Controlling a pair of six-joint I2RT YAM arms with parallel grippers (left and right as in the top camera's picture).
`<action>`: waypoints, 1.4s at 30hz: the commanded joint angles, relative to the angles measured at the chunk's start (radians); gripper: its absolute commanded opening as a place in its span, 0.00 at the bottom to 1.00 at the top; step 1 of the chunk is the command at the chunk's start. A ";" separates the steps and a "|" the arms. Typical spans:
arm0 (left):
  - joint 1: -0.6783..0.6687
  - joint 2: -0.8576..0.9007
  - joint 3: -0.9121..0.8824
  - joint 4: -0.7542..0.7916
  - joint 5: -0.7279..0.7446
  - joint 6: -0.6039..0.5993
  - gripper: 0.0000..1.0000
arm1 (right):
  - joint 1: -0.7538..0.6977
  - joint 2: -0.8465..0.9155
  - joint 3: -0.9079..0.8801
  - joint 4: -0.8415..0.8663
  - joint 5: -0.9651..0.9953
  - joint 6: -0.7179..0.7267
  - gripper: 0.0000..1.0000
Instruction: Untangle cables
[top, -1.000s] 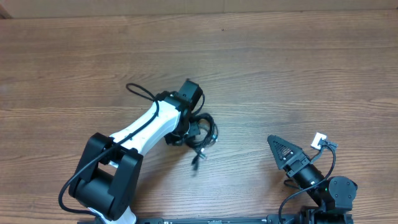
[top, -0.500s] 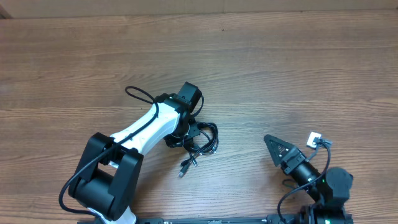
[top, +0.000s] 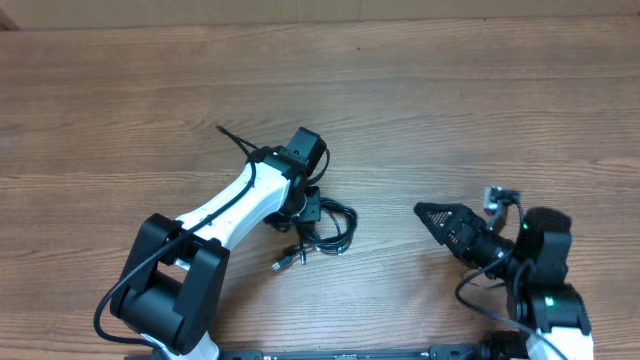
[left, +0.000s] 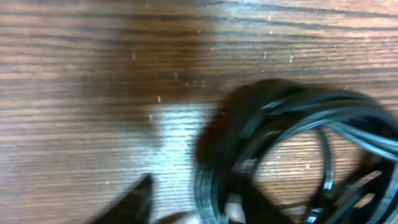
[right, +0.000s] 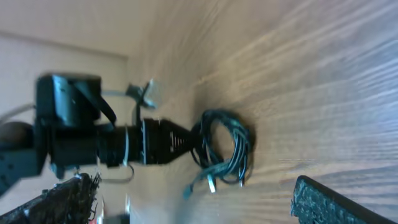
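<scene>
Overhead: the cables (top: 328, 232) are one loose black coil mid-table (top: 450, 110), right at the left gripper (top: 308, 206), two plugs trailing out, bare wood all round, and the right gripper (top: 432, 213) well apart. Left wrist: super blurry, the coil's cut off at the right edge, and I can't tell how wide that pincer is. Right wrist: its fingers are spread wide, nothing between them, coil ahead.
</scene>
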 joint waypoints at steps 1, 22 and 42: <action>0.006 -0.019 0.021 0.000 -0.036 0.095 0.54 | 0.048 0.104 0.022 0.001 -0.078 -0.100 1.00; 0.005 -0.019 -0.116 0.103 0.044 -0.250 0.04 | 0.111 0.378 0.021 0.195 -0.015 -0.233 1.00; 0.139 -0.049 0.243 -0.174 0.430 0.379 0.05 | 0.116 0.388 0.021 0.391 -0.281 -0.233 0.69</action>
